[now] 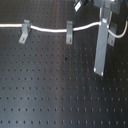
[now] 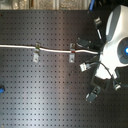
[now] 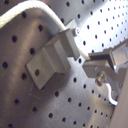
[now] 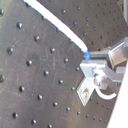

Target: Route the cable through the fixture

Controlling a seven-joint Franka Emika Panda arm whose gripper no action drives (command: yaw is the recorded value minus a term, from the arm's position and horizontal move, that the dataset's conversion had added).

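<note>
The white cable point(image 1: 47, 29) enters from the first exterior view's left and lies through two grey clip fixtures point(image 1: 24, 31) point(image 1: 69, 31). It then rises to my gripper point(image 1: 106, 19) at the top right, which has a tall bar. In the second exterior view the cable point(image 2: 20, 47) crosses both clips point(image 2: 36, 50) point(image 2: 72, 51) to the gripper point(image 2: 95, 53). The second wrist view shows the cable point(image 4: 57, 22) running into the shut fingers point(image 4: 102, 60) at a blue mark, with its tail curling out behind. A clip point(image 3: 50, 57) sits close by in the first wrist view.
A tall grey metal bar point(image 1: 101, 47) on my gripper hangs over the black perforated board point(image 1: 50, 90), nearer the first exterior view's camera than the cable; it also shows in the second exterior view as the bar point(image 2: 93, 93). A small blue object point(image 2: 1, 90) lies at the second exterior view's left edge.
</note>
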